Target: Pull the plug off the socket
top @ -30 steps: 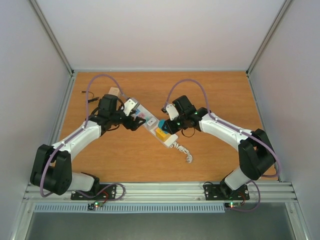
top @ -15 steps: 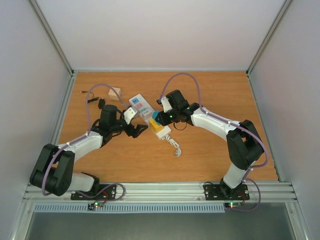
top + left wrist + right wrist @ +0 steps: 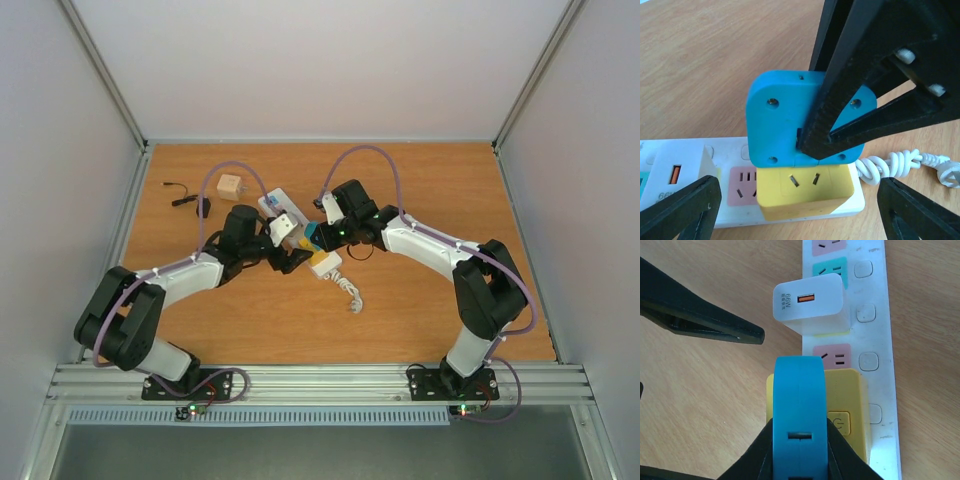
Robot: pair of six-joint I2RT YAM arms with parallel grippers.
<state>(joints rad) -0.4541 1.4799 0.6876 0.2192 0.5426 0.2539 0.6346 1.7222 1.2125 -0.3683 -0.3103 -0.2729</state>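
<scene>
Pull step in hand. Our right gripper (image 3: 800, 437) is pinching the blue plug (image 3: 800, 390), which sits against the yellow adapter (image 3: 847, 390) on the socket (image 3: 880, 335), mid-table. Left gripper (image 3: 290, 256) is spread open, still short of the socket. Next we'd brace the socket with the left and pull the plug straight off.

place: robot lab cell | signs: white panel walls (image 3: 320, 70) — aluminium rail (image 3: 320, 381) — wooden tabletop (image 3: 450, 190)
</scene>
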